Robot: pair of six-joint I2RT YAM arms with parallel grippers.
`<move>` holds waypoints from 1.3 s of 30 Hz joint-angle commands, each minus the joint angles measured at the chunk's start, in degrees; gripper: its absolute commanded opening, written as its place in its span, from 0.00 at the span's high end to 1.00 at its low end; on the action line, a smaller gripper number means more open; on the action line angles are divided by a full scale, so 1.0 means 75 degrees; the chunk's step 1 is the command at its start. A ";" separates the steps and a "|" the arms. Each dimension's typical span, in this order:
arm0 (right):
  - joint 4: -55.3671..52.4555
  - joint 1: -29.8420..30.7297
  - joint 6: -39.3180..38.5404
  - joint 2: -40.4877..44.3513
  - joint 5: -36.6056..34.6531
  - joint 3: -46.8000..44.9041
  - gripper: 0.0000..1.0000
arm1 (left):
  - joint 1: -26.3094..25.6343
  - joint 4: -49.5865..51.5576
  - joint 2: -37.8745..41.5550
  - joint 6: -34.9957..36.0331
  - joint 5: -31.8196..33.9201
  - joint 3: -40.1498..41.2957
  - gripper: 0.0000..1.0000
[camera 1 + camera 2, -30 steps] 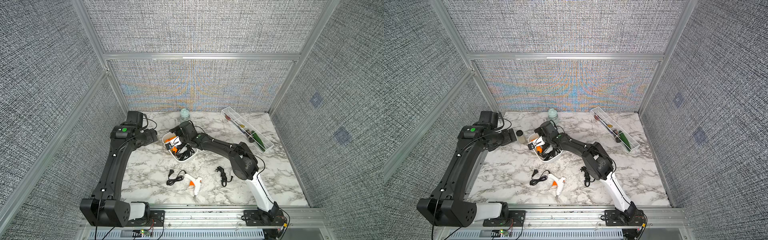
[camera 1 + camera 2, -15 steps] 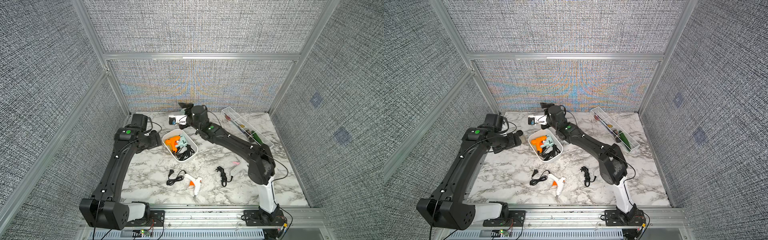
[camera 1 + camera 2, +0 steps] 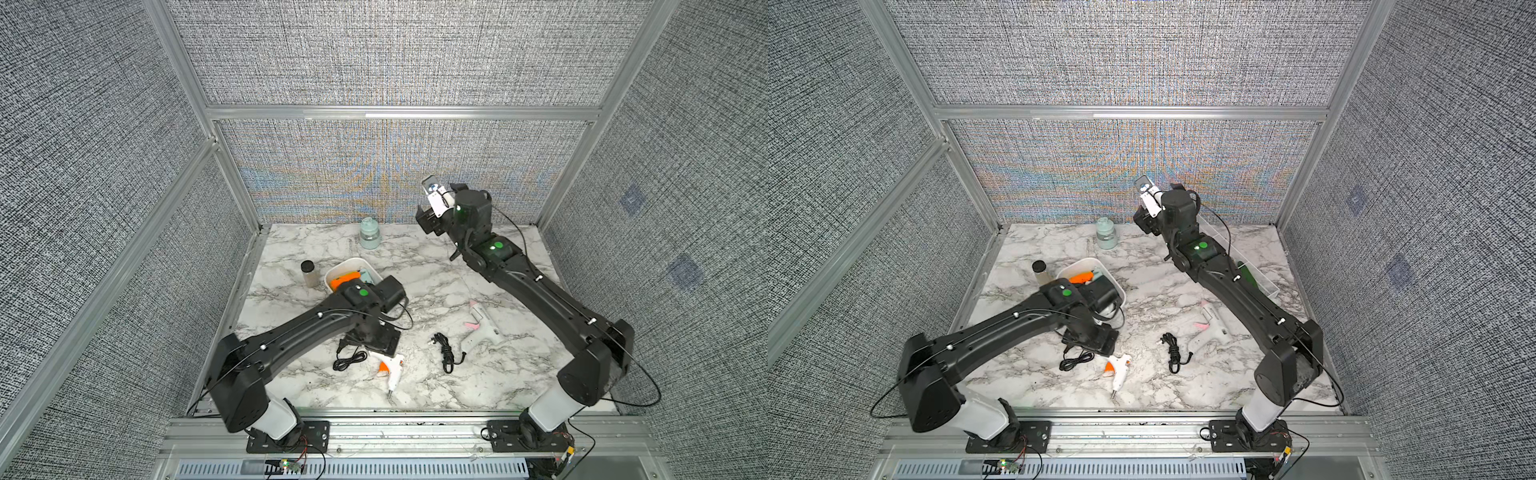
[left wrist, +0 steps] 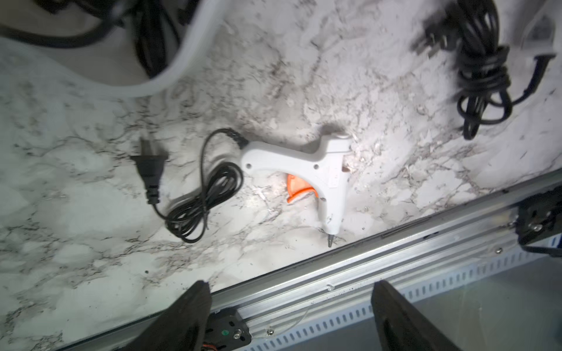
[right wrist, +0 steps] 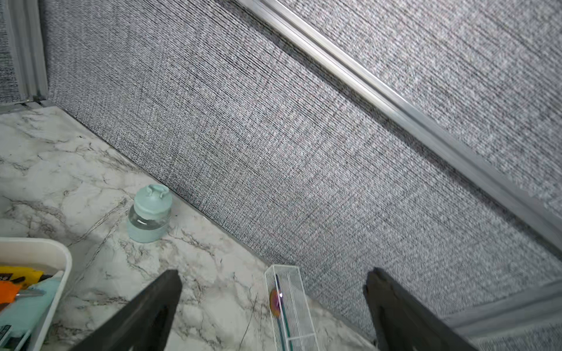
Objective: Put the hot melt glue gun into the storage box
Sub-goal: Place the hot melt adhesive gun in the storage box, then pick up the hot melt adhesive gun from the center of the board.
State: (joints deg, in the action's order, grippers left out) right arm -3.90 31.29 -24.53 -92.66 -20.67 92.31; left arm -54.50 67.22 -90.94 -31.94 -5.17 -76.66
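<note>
Far left of a top view: small dark-lidded jar (image 3: 308,272), upright, just beside the storage box (image 3: 353,264). Storage box at centre-left, already containing an orange glue gun (image 3: 345,279) and dark cord, partly hidden under the left wrist.

Judged step in hand: reach for the white glue gun (image 3: 392,370), flat on the marble table (image 3: 436,282) at lower centre, nozzle toward the bottom edge, well apart from the box.

In the left wrist view: left gripper (image 4: 290,285) at the bottom of the frame, fingers spread wide and empty, framing the aluminium rail (image 4: 395,243) rather than the white glue gun (image 4: 304,164).

- Advise centring over the white body where handle meets barrel, clear of the orange trigger, before lowering.
- Close across the flat sides.
- Mind the cord bundle (image 4: 197,200) trailing from the handle at centre-left.
- Expect drag, so lift high enough to carry it over the box rim.

Further right in a top view: second cord bundle (image 3: 446,353), then a pale glue gun with pink trigger (image 3: 478,328), both on the marble with no gripper near.

Upper right: right gripper (image 5: 273,273) raised near the back wall, fingers parted, nothing held; best left there, out of the left arm's path
</note>
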 commanded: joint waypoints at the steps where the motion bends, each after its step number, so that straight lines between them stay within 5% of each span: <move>1: -0.0296 -0.0214 0.1053 0.0341 -0.0373 -0.0313 0.01 | -0.0534 0.0147 -0.0771 0.0184 -0.0143 -0.0390 0.11; 17: -0.0499 -0.0823 0.1366 0.1322 -0.0163 -0.1402 0.02 | -0.0463 -0.0299 -0.3028 0.0737 -0.0950 -0.1300 0.22; 27: -0.0514 -0.1032 0.1301 0.1605 -0.0056 -0.1658 0.02 | -0.0358 0.0007 -0.4016 0.1634 0.0231 -0.1988 0.22; 39: -0.0482 -0.1158 0.1391 0.1663 -0.0045 -0.1745 0.03 | -0.0359 0.0104 -0.4178 0.1904 0.0010 -0.1767 0.53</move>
State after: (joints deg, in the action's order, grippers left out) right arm -8.47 22.65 -14.81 -80.34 -20.84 79.35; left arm -57.28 66.98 -122.45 -18.44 -4.56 -90.08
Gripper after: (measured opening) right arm 0.975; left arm 0.489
